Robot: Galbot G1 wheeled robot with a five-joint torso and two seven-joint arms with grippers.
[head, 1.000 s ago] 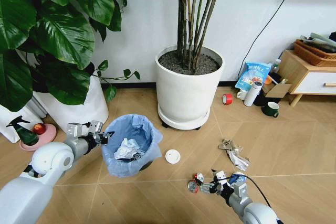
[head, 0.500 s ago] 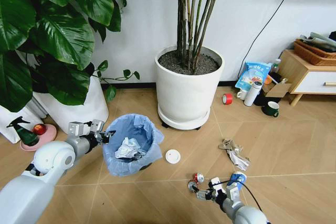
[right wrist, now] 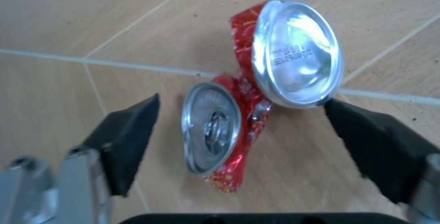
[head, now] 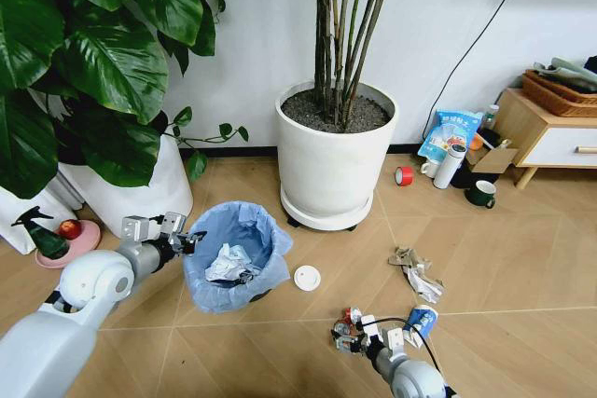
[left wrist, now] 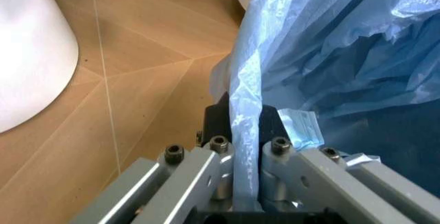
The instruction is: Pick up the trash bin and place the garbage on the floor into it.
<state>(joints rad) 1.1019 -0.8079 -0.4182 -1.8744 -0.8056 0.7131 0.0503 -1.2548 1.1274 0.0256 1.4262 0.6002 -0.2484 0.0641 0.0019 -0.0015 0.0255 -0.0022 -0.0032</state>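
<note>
The right end effector (right wrist: 248,147), spread wide, straddles the crushed red-and-silver aluminium can (right wrist: 265,87): light, slippery, best pinched across its flattened middle. The left end effector (left wrist: 244,175) clamps the blue-bagged dark round bin's (head: 235,253) rim.

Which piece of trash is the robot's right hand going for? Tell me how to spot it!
Start at the big white plant pot with the thin stems, then look down the wooden floor toward the robot. Between the open fingers of the right gripper lies the crushed can, shiny red with round silver ends, unlike the flat white lid nearby.

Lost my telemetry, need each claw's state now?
Left claw: shut on the blue-bag-lined dark round trash bin.
Right claw: open around the crushed red-silver can.
</note>
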